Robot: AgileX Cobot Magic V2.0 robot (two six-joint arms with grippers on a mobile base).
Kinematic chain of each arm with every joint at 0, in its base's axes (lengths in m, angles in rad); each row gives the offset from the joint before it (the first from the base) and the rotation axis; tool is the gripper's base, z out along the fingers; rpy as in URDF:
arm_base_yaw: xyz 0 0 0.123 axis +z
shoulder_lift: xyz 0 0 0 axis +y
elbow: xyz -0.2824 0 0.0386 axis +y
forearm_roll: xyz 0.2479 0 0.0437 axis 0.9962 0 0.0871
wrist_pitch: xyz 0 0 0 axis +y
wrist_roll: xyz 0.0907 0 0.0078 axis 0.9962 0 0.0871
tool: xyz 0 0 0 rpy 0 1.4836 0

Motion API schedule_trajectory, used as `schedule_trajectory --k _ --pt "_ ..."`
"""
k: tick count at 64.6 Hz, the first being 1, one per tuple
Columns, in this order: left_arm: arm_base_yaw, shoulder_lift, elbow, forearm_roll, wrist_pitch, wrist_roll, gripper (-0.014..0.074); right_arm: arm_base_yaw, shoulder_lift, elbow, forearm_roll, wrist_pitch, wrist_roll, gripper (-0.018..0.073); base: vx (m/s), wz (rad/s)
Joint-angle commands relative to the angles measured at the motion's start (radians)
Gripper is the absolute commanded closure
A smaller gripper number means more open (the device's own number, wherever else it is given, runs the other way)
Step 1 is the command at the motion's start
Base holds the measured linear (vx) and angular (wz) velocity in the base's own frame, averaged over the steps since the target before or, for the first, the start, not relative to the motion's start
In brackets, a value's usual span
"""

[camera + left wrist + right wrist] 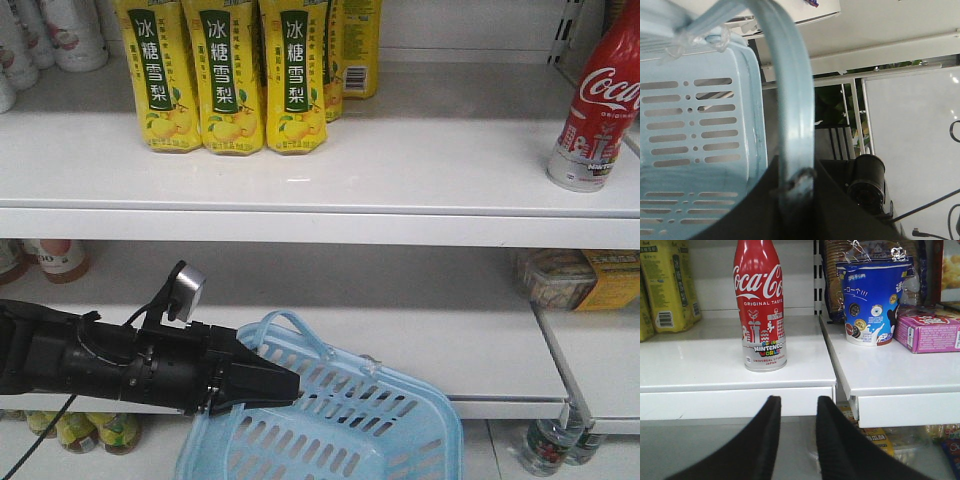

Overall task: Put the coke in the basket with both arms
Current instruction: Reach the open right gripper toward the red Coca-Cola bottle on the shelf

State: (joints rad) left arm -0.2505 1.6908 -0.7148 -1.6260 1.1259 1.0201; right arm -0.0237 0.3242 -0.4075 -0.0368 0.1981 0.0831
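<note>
Left pincer [288, 386] closed on the loop handle [790, 100] of the basket [340, 440], which hangs tilted below the shelves. Coke [760, 310] upright on the upper shelf [700, 365], near its front edge. Right pincer [797, 407] open and empty, short of the bottle, level with the shelf lip. Risks: a low approach strikes the lip, a glancing finger topples the tall bottle, or the basket swings aside.

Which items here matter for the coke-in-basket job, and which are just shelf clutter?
Job:
- coke bottle
- basket, gripped by the left claw
- right claw, open, facing the coke

Clutter:
- yellow pear-drink cartons
- blue snack cup
- pink box
- white bottles
</note>
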Motion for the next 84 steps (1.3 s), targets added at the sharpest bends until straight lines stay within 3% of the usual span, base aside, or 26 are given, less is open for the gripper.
schedule_trajectory --k 1,10,18,29,45,65,84 --pt "-0.004 -0.044 -0.020 -0.075 0.055 0.019 0.0602 -0.003 0.018 -0.034 -0.012 -0.072 -0.002 0.0257 0.00 0.00" --pt "-0.004 -0.044 -0.020 -0.075 0.055 0.019 0.0602 -0.003 0.018 -0.034 -0.011 -0.071 -0.002 0.0144 0.00 0.00" --pt "-0.004 -0.044 -0.020 -0.075 0.055 0.019 0.0602 -0.003 0.018 -0.034 -0.004 -0.072 -0.002 0.0099 0.00 0.00" --pt "-0.004 -0.044 -0.020 -0.075 0.055 0.019 0.0602 -0.003 0.032 -0.064 0.001 -0.069 -0.002 0.0101 0.00 0.00" --pt "-0.004 -0.044 -0.020 -0.075 0.055 0.019 0.0602 -0.002 0.193 -0.241 0.011 -0.043 -0.003 0.0101 0.00 0.00" --pt "-0.004 -0.044 -0.020 -0.075 0.055 0.019 0.0602 0.154 0.441 -0.436 0.029 -0.106 -0.115 0.0101 0.00 0.00" --pt "-0.004 -0.044 -0.020 -0.075 0.055 0.019 0.0602 0.148 0.637 -0.616 0.030 -0.137 -0.096 0.0101 0.00 0.00"
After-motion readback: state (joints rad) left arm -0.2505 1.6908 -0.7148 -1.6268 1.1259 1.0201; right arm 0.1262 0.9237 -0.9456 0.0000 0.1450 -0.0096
